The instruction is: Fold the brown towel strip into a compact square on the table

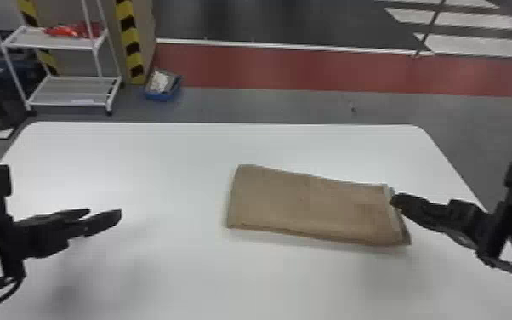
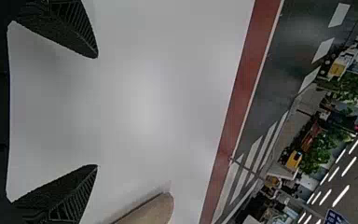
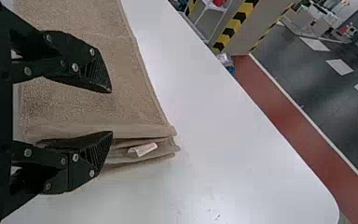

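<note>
Left gripper (image 1: 105, 213) at the near left, over the table (image 1: 161, 272), its fingers (image 2: 72, 28) spread wide, nothing between them. Its arm is cut off by the left edge of the head view.

Right gripper (image 1: 396, 199) at the towel's right end, fingers (image 3: 86, 151) spread too. In the head view they overlap and are hard to tell apart; the right wrist view has the gap clearly — one finger over the towel's broad face, the other in front of the layered end, hiding part of it. Can't tell if either touches cloth. That arm is cut off by the right edge.

Brown towel strip (image 1: 310, 204): flat on the table, folded to a long rectangle, just left of the right gripper, well apart to the right of the left one. Its end by the right gripper has stacked layers, with a small white tag (image 3: 143, 149) partly tucked among them. In the left wrist view just a corner of the towel gets in, rest cut off.

Past the left gripper, beyond the table: white rack (image 1: 61, 41) with red items (image 1: 72, 30), too blurred to name. Right of the rack, striped pillar (image 1: 129, 38), top cut off, then blue bin (image 1: 161, 91), contents unclear. Farther out than the right gripper — red floor band (image 1: 310, 68).
</note>
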`<state>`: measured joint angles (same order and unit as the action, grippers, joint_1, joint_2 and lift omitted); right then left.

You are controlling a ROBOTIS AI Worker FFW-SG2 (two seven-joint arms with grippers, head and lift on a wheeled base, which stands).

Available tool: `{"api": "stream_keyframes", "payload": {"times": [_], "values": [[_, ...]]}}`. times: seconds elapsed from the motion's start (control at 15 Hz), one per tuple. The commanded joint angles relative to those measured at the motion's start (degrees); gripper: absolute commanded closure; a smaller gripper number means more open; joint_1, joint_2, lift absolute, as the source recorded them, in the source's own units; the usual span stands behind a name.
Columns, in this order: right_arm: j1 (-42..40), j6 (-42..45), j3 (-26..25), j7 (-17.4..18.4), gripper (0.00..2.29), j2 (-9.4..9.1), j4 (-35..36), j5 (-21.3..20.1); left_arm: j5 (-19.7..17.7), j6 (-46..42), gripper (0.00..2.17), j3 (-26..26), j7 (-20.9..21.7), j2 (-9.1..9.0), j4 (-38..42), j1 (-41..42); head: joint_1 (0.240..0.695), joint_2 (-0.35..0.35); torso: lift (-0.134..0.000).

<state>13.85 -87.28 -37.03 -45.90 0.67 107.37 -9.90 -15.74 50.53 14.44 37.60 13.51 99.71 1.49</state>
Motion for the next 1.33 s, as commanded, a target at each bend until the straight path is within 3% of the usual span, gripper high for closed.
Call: {"api": "stream_keyframes", "payload": {"times": [0.0,0.33,0.8,1.13,1.27], "values": [[-0.23,-1.81,-0.06,-0.07,0.08,2.05,0.2,-1.97,0.0,-0.64,0.04,-0.29,0.01,-0.06,-0.3,0.1,0.695,-0.111,-0.124],[0.13,-0.4,2.14,-0.25,0.13,5.22,-3.84,-5.92,0.09,-0.64,0.04,-0.47,0.01,-0.15,-0.3,0.27,0.695,-0.165,-0.124],[2.76,4.35,6.8,0.72,0.23,3.55,-9.2,-8.56,0.35,-0.47,0.04,-0.38,0.01,0.03,0.4,0.71,0.695,-0.152,-0.124],[2.41,4.52,7.67,-0.51,0.82,3.55,-9.99,-9.97,0.27,-0.47,0.04,-0.38,0.1,0.2,0.58,1.15,0.695,-0.13,-0.124],[2.15,4.52,7.59,-0.69,0.83,3.46,-9.99,-9.7,0.18,-0.47,0.04,-0.29,0.19,0.29,0.67,1.41,0.695,-0.129,-0.124]]}}
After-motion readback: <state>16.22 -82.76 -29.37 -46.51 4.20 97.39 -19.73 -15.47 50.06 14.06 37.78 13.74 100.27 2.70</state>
